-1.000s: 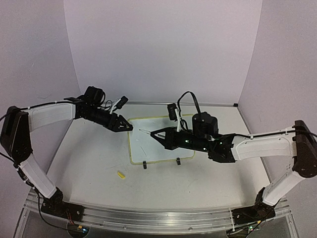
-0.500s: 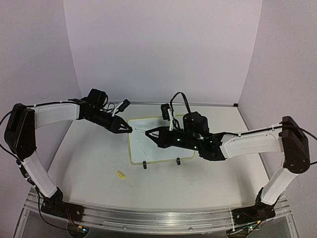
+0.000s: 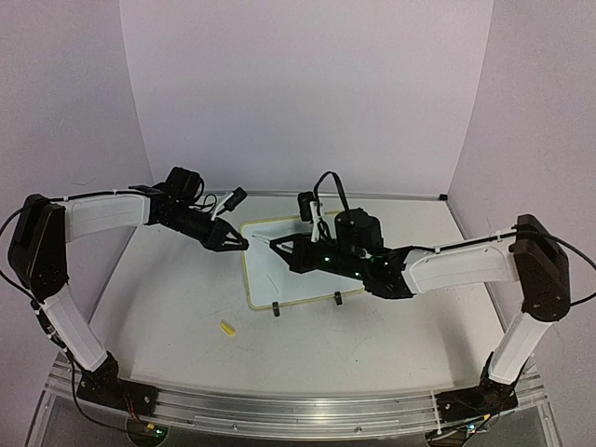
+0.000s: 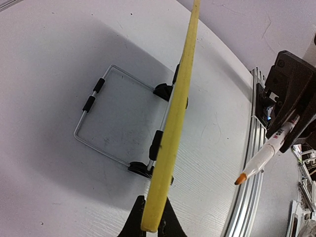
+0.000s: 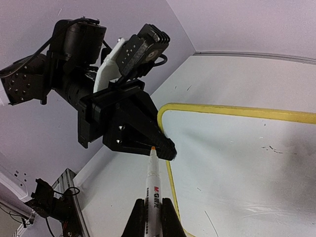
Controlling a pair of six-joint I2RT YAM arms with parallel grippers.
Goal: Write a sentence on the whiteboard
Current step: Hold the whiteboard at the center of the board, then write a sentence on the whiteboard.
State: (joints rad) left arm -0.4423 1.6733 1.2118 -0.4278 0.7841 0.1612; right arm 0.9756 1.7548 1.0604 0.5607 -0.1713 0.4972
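Left gripper (image 3: 237, 244) pinched the whiteboard (image 3: 293, 279) frame at its 10 o'clock corner; right gripper (image 3: 279, 247) squeezed the marker (image 5: 153, 180); probably needed a steady brace and light strokes.

top wide, wrists close, all share whiteboard (image 3: 287, 284)

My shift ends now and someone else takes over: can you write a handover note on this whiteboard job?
Left hand: shut on the whiteboard's yellow frame, at its far left corner.
Right hand: shut on an uncapped marker, tip in the air beside that corner, off the board face.
Done: board gripped, marker in hand; the face shows only a few faint marks, no readable sentence.
Left: bring the tip down and write the sentence.
A small yellow piece lies on the table.
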